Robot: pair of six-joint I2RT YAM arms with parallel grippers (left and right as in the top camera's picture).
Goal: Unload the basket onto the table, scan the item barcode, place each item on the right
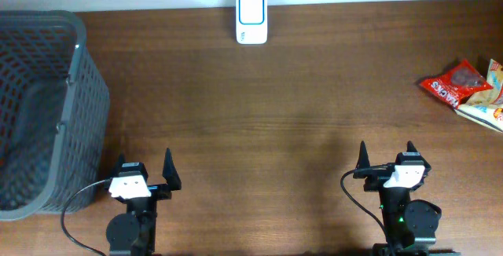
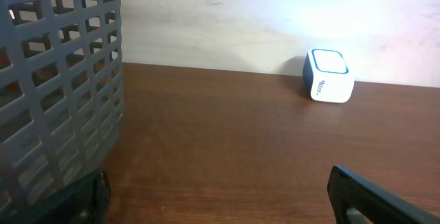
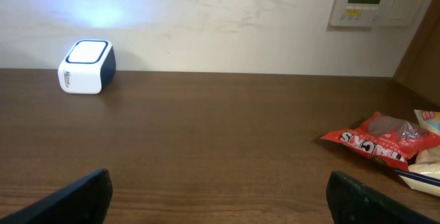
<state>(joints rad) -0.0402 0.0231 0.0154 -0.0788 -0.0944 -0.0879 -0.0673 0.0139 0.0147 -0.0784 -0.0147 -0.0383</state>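
A white scanner with a blue rim stands at the table's far edge against the wall; it also shows as the scanner in the left wrist view and the scanner in the right wrist view. A red snack packet lies at the far right, seen too as the red packet, partly over other pale packets. My left gripper hovers open near the front left edge with nothing between its fingers. My right gripper is open at the front right, empty as well, well short of the packets.
A tall grey mesh basket fills the left side of the table, close to the left gripper, and looms as the basket in the left wrist view. A wall panel hangs behind the table at the right.
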